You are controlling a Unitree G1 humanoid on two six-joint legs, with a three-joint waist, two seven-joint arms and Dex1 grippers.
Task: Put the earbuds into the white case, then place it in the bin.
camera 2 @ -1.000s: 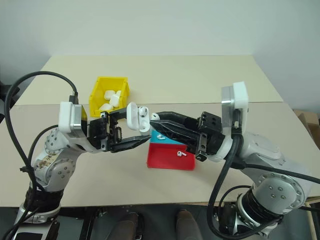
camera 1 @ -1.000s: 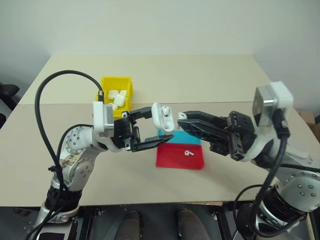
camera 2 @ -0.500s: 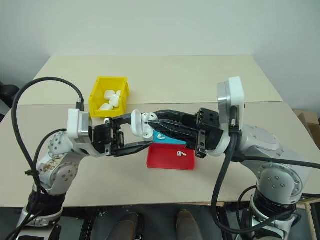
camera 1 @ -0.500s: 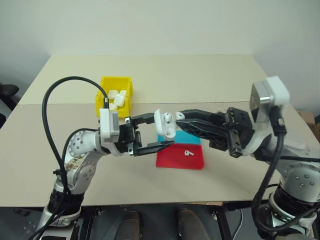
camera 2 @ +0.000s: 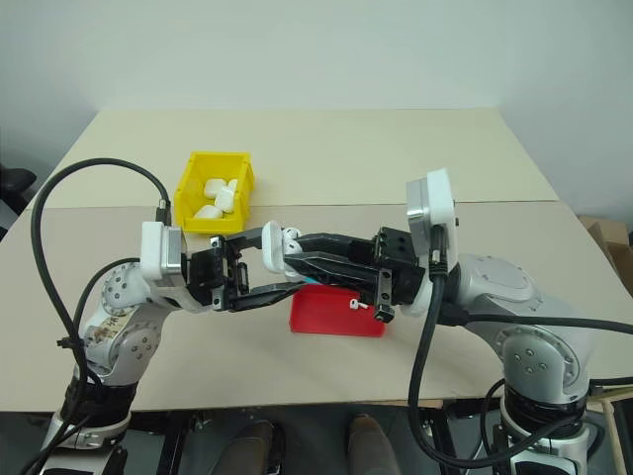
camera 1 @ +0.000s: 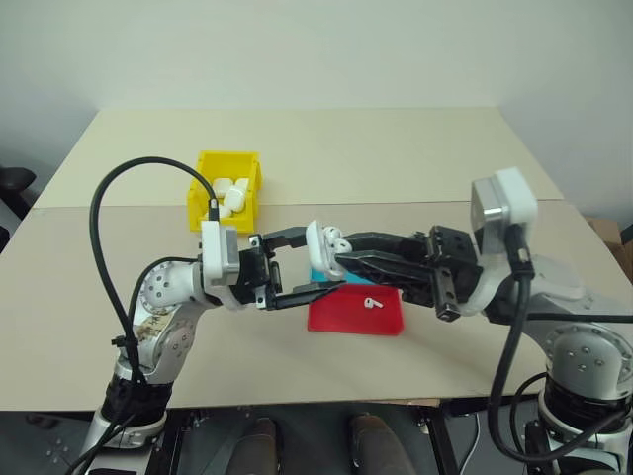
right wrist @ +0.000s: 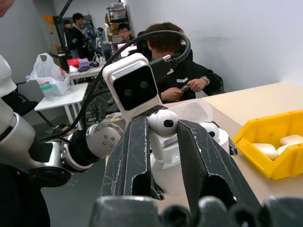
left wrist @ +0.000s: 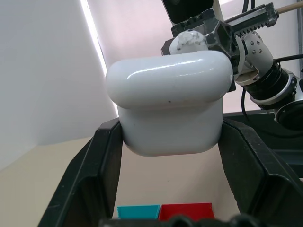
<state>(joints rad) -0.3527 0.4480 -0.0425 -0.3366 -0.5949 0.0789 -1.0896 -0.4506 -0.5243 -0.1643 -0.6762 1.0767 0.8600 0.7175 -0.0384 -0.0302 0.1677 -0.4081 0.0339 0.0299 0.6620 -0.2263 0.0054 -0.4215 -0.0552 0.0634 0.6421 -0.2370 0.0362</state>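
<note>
My left gripper (camera 1: 315, 263) is shut on the white case (camera 1: 320, 247), held above the table with its lid flipped open; in the left wrist view the case (left wrist: 170, 109) sits clamped between both fingers. My right gripper (camera 1: 342, 260) is shut on an earbud (right wrist: 163, 122), its stem pointing down into the case's opening. A second earbud (right wrist: 211, 130) sits in the case. Another earbud (camera 1: 373, 304) lies on the red tray (camera 1: 356, 319). The yellow bin (camera 1: 202, 198) stands behind my left arm.
Several white cases (camera 1: 229, 195) lie in the bin. A blue tray (left wrist: 137, 211) adjoins the red one under the grippers. People sit at desks in the background of the right wrist view.
My right gripper has moved left with its earbud, from a gap beside the case to the case's opening. The left gripper and case have sunk slightly.
</note>
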